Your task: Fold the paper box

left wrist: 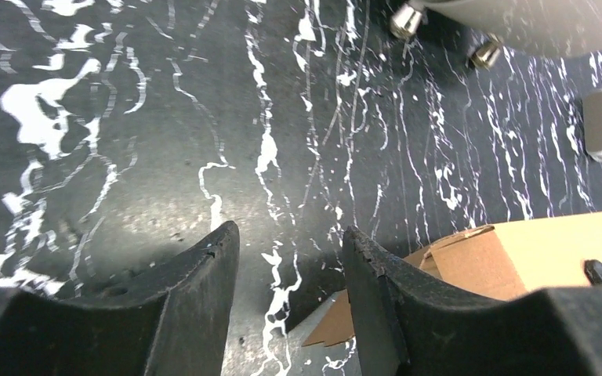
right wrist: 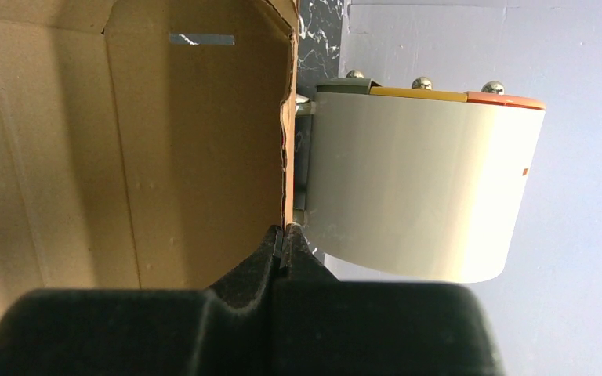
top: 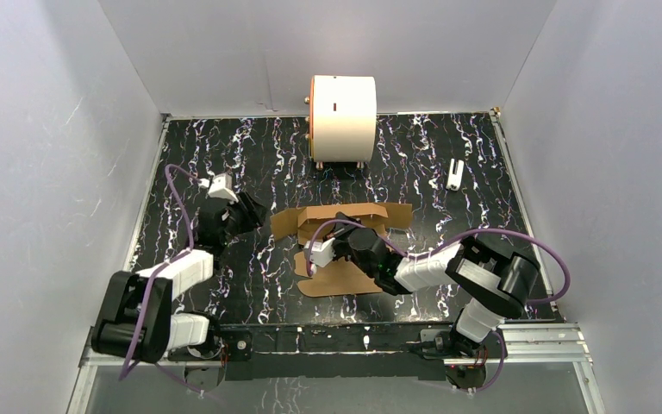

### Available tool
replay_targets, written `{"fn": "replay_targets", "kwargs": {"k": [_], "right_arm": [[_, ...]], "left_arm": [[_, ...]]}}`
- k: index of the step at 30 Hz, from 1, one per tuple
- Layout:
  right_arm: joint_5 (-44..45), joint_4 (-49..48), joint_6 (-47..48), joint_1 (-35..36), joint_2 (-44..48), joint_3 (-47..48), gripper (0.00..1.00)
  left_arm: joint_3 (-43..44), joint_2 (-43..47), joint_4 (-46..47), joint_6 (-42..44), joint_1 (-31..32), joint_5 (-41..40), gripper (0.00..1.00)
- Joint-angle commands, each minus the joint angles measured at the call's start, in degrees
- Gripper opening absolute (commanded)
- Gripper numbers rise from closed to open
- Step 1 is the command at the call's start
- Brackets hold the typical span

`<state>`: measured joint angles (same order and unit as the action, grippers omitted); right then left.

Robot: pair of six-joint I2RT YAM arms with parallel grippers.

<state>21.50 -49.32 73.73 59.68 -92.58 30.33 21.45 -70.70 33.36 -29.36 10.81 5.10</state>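
Paper box (right wrist: 165, 157), edge in right pincer (right wrist: 282, 237)

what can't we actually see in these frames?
Top view: right claw covers the middle of the paper box; folds there hidden.
Right wrist view: paper box cut off by left and top edges.
Left wrist view: left claw hides part of the box.
Top view: small white object, too small to identify.

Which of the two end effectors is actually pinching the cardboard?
The right end effector: it is shut on an edge of the paper box. The left end effector stands open beside the box, holding nothing.
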Motion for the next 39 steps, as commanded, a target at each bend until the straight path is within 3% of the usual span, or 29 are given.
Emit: {"fn": "replay_targets", "kwargs": {"k": [1, 10, 17, 31, 39], "right_arm": [[-0.68, 0.98, -0.04, 0.52, 1.41, 2.09, 0.00], [-0.17, -0.09, 2.06, 0.52, -0.36, 3.58, 0.00], [-0.20, -1.14, 3.14, 0.52, -1.13, 3.95, 0.00], [-0.69, 0.04, 3.95, 0.72, 0.28, 2.84, 0.00], [0.80, -1.49, 5.60, 2.02, -0.15, 1.74, 0.00]], "left_arm": [[4.13, -5.98, 6.14, 3.74, -0.52, 10.30, 0.50], [5.44, -10.87, 8.34, 6.53, -0.44, 24.53, 0.50], [4.26, -11.28, 10.00, 7.38, 1.81, 28.06, 0.49], [1.50, -10.87, 10.77, 8.99, 10.94, 20.32, 0.49], [-2.10, -8.96, 15.31, 9.97, 12.42, 15.77, 0.49]]}}
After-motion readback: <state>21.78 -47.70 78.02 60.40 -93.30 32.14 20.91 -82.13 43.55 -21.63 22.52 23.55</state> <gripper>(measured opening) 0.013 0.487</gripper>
